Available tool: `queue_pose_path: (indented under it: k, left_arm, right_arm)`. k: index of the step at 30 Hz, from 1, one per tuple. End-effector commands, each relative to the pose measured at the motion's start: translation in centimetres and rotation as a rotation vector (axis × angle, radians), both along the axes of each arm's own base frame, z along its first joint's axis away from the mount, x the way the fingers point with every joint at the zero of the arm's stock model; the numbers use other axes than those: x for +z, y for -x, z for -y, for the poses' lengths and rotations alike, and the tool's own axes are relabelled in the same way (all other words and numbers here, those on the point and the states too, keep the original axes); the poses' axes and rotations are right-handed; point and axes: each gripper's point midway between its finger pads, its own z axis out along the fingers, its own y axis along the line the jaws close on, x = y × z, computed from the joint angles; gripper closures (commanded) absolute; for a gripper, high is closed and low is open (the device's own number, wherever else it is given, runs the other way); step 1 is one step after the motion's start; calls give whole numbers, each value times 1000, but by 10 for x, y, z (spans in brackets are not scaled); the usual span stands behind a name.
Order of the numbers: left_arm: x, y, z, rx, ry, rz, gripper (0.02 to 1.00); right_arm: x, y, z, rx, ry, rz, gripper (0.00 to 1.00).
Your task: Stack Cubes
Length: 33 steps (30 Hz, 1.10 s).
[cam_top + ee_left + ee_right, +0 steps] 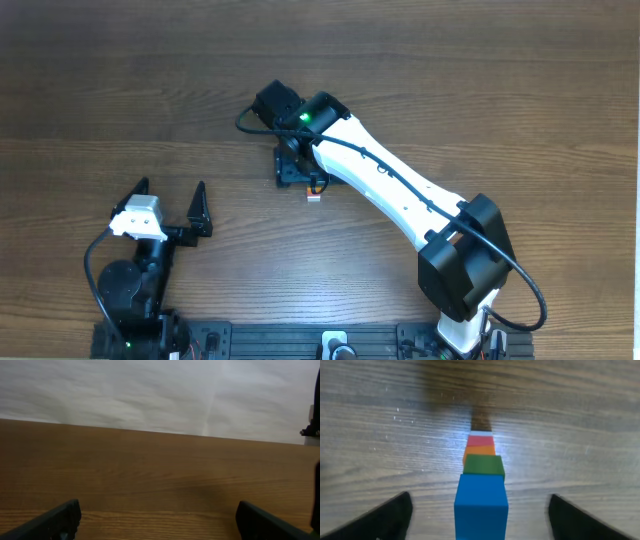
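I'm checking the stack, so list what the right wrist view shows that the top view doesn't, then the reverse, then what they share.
Right wrist view: the blue cube on top, then the green cube beneath it, standing untouched between the fingers of the open right end effector.
Top view: the left end effector, open, off at the table's left, and the white right arm stretched over those cubes.
Both: the wooden table and the stack's orange and red cubes.

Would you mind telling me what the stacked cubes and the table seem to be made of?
The cubes look like painted wood or plastic: flat solid colours, crisp edges, matte faces. The table looks like wood or laminate: brown grain lines, slight sheen.
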Motion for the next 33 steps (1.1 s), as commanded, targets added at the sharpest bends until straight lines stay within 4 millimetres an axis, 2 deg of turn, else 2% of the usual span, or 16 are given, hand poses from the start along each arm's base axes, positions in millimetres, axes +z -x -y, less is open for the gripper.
queue_pose_path:
  k: [1,6,9,12,15,18,20,23,30,33]
  left_arm:
    - [-1,0,3,-18,-14,1,18]
    - [-1,0,3,-18,-14,1,20]
    - [-1,0,3,-17,-14,1,20]
    - [-1,0,3,-18,-14,1,20]
    - [-1,0,3,-17,-14,1,18]
    - [-1,0,3,-18,-14,1,18]
    - [-1,0,3,-18,-14,1,18]
    - [-1,0,3,-18,-14,1,18]
    - [-1,0,3,-18,-14,1,18]
    - [-1,0,3,-18,-14,1,20]
  right_arm:
    - [2,-9,-4,1,3,41,9]
    - [25,-30,-10,59,-61,144,7]
    - [51,-51,-1,70,-85,247,9]
    - [81,-72,27,44,-76,354,7]
    - [109,-88,70,2,-37,438,9]
    - [131,-95,118,-44,42,520,7]
    - [141,-94,149,-91,99,581,7]
    - [143,-83,180,-136,126,655,7]
    - [125,-44,230,-183,125,810,7]
    - [123,-29,243,-200,102,926,7]
